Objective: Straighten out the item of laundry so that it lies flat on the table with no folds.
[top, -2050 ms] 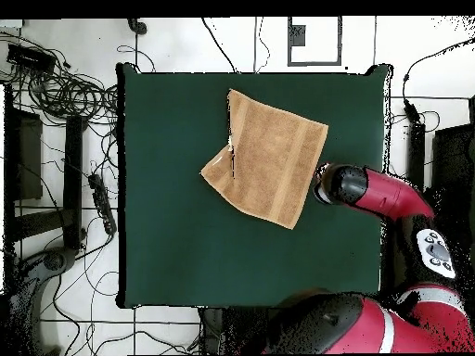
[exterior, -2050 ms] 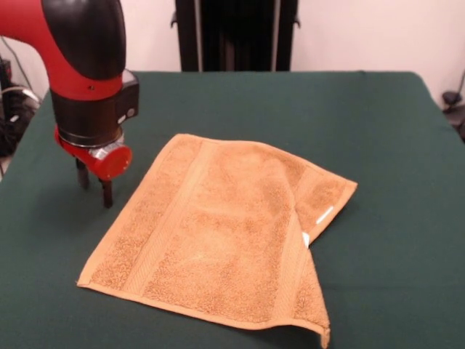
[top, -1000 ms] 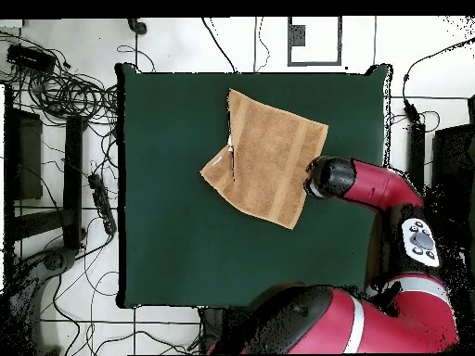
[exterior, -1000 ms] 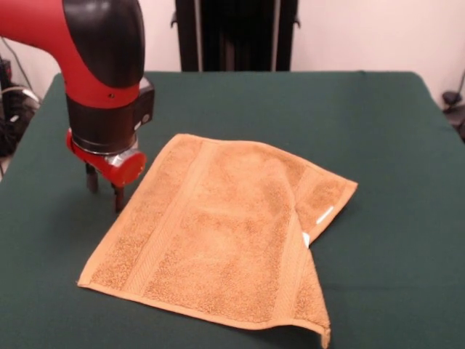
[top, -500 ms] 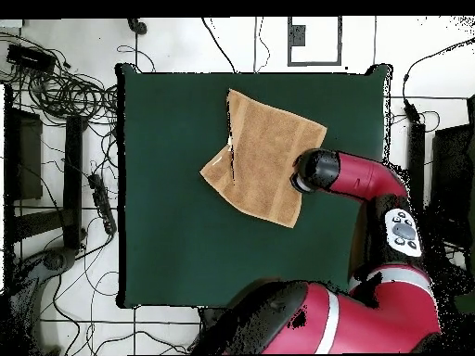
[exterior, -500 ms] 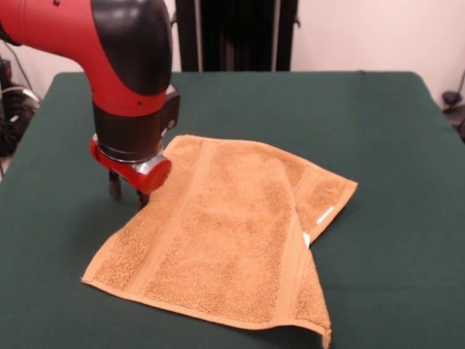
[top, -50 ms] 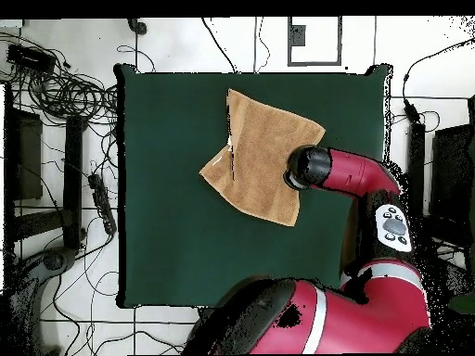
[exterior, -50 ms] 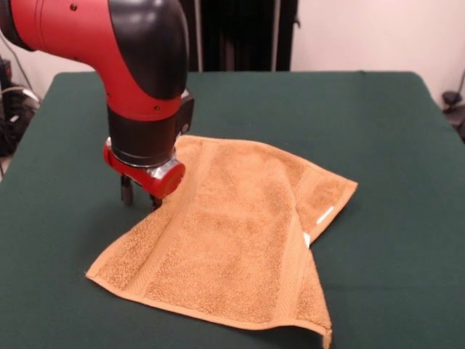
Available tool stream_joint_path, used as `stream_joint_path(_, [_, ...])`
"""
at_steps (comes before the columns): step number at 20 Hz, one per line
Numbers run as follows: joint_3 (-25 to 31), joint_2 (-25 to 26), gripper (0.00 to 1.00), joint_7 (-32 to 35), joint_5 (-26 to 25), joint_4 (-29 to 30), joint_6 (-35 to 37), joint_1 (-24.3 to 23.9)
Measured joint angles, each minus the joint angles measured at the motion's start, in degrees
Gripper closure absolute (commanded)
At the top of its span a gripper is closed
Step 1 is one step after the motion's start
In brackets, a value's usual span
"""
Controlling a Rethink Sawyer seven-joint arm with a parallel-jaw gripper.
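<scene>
The towel [exterior, -50 ms: 225,240] is spread near the middle of the desk [exterior, -50 ms: 378,123], mostly open, but one corner at the side away from the arm is folded over, with the white tag [exterior, -50 ms: 325,215] showing on the flap, and the nearest corner is curled up. The pincer [exterior, -50 ms: 139,198] is set low at the opposite long edge, its two dark tips seen just at the hem; whether cloth is caught between them cannot be told, as the wrist hides the gap. In the overhead view the arm's head [top, -50 ms: 309,168] is seen over the towel's edge. Trouble is likely if that edge is pushed or dragged inward: the cloth could be bunched into a fresh ridge, and the folded corner would be left untouched. If only a thin pinch of hem is taken, it may slip free during a pull.
</scene>
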Motion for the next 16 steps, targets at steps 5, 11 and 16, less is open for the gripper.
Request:
stream_joint_path(5, [0.02, 0.06, 0.00, 0.00, 0.01, -0.17, 0.00, -0.08])
stream_joint_path(11, [0.06, -0.40, 0.00, 0.00, 0.09, -0.16, 1.38, -0.78])
stream_joint_path(16, [0.12, -1.44, 0.00, 0.00, 0.35, -0.15, 3.54, -1.96])
